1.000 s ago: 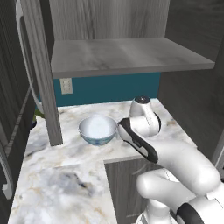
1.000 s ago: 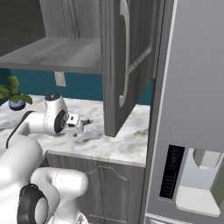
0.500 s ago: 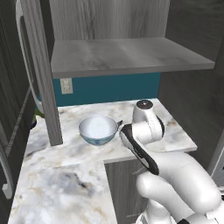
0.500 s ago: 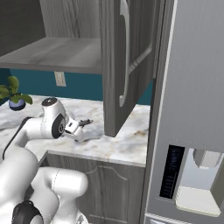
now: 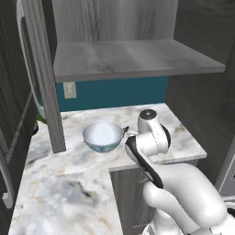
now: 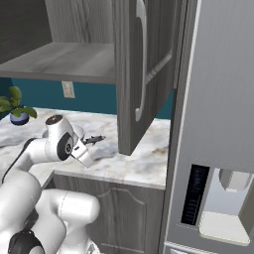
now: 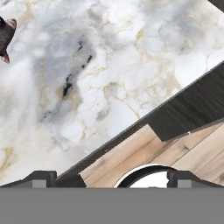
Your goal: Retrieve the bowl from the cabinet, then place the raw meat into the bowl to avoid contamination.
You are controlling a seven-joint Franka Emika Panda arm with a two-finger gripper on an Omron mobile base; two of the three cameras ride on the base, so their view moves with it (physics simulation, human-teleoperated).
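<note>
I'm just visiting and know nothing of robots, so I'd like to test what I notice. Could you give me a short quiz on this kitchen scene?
1. True or false: the bowl sits on the shelf.
2. The gripper is: A) open and empty, B) shut on the bowl, C) shut on a cup.
3. Fill in: the cabinet door stands ____.
Key: 1 false, the bowl sits on the counter. 2 A. 3 open.
</note>
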